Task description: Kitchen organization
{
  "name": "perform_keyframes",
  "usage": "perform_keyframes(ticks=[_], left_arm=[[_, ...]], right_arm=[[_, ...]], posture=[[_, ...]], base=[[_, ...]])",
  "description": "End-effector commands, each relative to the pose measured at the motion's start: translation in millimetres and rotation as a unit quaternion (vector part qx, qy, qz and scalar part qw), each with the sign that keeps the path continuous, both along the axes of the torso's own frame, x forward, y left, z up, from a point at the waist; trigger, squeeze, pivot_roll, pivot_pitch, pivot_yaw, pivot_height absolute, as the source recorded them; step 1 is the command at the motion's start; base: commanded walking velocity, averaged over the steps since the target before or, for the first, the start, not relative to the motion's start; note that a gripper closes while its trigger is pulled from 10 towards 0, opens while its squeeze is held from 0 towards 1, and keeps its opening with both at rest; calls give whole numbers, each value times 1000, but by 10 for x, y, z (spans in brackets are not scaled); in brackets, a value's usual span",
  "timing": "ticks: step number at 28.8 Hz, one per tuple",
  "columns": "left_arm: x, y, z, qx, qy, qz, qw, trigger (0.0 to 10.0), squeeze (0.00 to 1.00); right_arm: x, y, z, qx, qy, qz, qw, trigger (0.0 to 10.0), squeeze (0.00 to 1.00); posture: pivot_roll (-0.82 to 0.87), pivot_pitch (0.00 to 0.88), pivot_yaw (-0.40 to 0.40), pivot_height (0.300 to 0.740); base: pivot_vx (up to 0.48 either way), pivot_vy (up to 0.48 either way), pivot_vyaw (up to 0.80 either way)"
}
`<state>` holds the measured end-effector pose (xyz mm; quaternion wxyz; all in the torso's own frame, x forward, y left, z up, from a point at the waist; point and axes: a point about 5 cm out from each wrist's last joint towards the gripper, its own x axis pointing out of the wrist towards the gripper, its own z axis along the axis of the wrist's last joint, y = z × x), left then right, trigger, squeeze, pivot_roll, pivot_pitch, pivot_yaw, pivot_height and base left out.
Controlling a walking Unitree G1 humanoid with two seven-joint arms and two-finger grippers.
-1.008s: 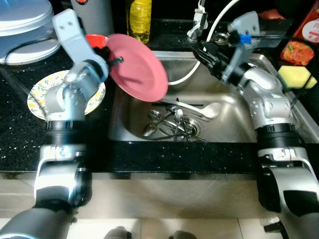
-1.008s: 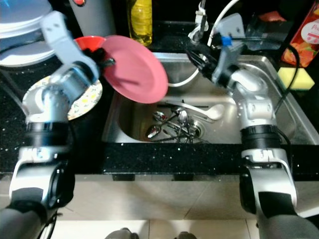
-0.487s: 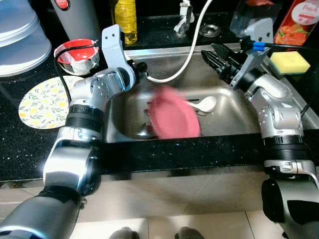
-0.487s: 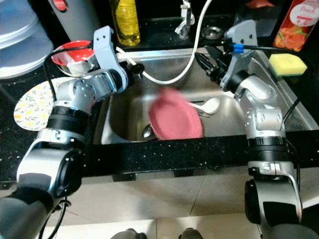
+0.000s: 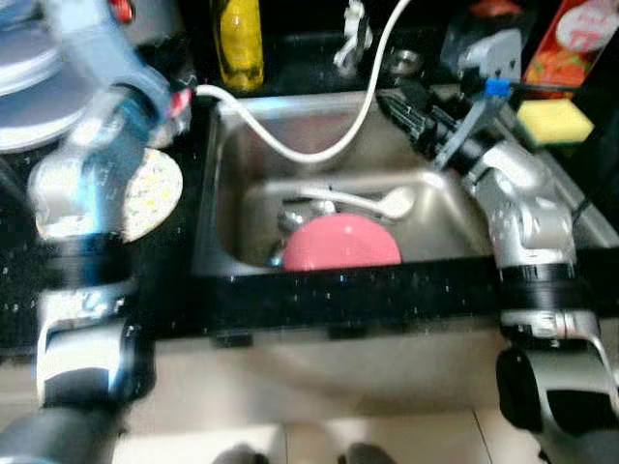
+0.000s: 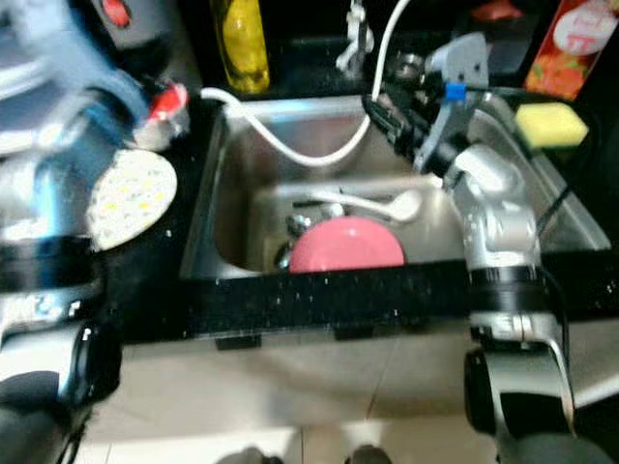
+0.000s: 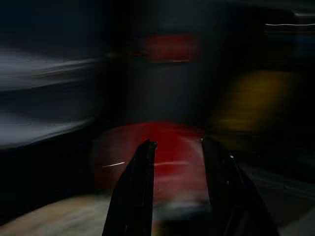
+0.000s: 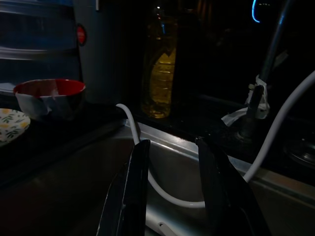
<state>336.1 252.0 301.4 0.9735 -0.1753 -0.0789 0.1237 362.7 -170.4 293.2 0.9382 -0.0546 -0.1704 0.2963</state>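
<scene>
Reaching over the sink [image 5: 455, 208], right hand [image 5: 398, 104] open; left hand [image 7: 178, 147] open, raised by red bowl [image 8: 48, 94].

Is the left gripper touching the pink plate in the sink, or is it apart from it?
Apart. In the left eye view the pink plate lies in the sink, while the left arm is over the counter. The left wrist view shows the left gripper open before a red bowl.
</scene>
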Motion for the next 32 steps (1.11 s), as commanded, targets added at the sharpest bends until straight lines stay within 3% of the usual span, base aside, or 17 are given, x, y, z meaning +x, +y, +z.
perform_keyframes(ticks=[1, 2, 4, 5, 10, 12, 13, 15, 16, 18, 21, 27, 28, 29, 30, 31, 32], left_arm=[[-194, 331, -96, -14, 31, 91, 995, 10000, 0], [-194, 331, -96, -14, 31, 91, 995, 10000, 0], [-353, 524, -258, -45, 56, 138, 988, 10000, 0], [-432, 597, -348, -69, 68, 162, 982, 10000, 1000], [-573, 663, -519, -122, 86, 198, 969, 10000, 1000], [-611, 609, -624, -178, 93, 191, 961, 10000, 1000], [-610, 580, -656, -199, 94, 182, 958, 10000, 0], [-576, 487, -718, -252, 96, 138, 953, 10000, 0], [-576, 487, -718, -252, 96, 138, 953, 10000, 0], [-531, 362, -757, -278, 102, 81, 952, 10000, 0], [-510, 203, -816, -285, 121, 31, 950, 10000, 0], [-495, 113, -901, -295, 142, 8, 945, 10000, 0], [-487, 98, -935, -295, 152, 2, 943, 8902, 0], [-477, 46, -1028, -279, 184, -25, 942, 4745, 0], [-481, 5, -1078, -264, 201, -47, 942, 2941, 0], [-481, 5, -1078, -264, 201, -47, 942, 2941, 0], [-507, -28, -1136, -250, 219, -66, 941, 431, 0]], right_arm=[[16, 105, 27, -3, -4, 22, 1000, 10000, 0], [16, 105, 27, -3, -4, 22, 1000, 10000, 0], [32, 167, 27, -3, -3, 35, 999, 10000, 0], [39, 218, 32, -5, -4, 46, 999, 10000, 0], [42, 333, 65, -9, -9, 72, 997, 10000, 0], [55, 392, 89, -7, -12, 85, 996, 10000, 0], [61, 407, 93, -7, -12, 87, 996, 10000, 0], [68, 436, 92, -7, -12, 93, 996, 10000, 0], [68, 436, 92, -7, -12, 93, 996, 10000, 0], [71, 446, 88, -7, -12, 96, 995, 10000, 0], [74, 440, 87, -7, -13, 96, 995, 10000, 0], [72, 414, 79, -6, -13, 92, 996, 10000, 0], [72, 407, 77, -6, -13, 91, 996, 10000, 0], [69, 393, 78, -6, -14, 88, 996, 10000, 0], [66, 384, 79, -5, -15, 87, 996, 10000, 0], [66, 384, 79, -5, -15, 87, 996, 10000, 0], [65, 378, 83, -5, -15, 85, 996, 10000, 0]], posture=[[50, 72, 25, 740], [50, 72, 25, 740], [66, 71, 16, 740], [71, 69, 11, 740], [84, 66, 0, 740], [97, 61, -11, 740], [97, 61, -11, 740], [104, 57, -21, 740], [104, 57, -21, 740], [102, 56, -20, 740], [95, 58, -16, 740], [89, 59, -11, 740], [80, 61, -3, 740], [78, 61, -1, 740], [78, 61, -1, 740], [78, 61, -1, 740], [67, 65, 10, 740]], base=[[0, 0, 0], [0, 0, 0], [0, 0, 0], [0, 0, 0], [0, 0, 0], [0, 0, 0], [0, 0, 0], [0, 0, 0], [0, 0, 0], [0, 0, 0], [0, 0, 0], [0, 0, 0], [0, 0, 0], [0, 0, 0], [0, 0, 0], [0, 0, 0], [0, 0, 0]])
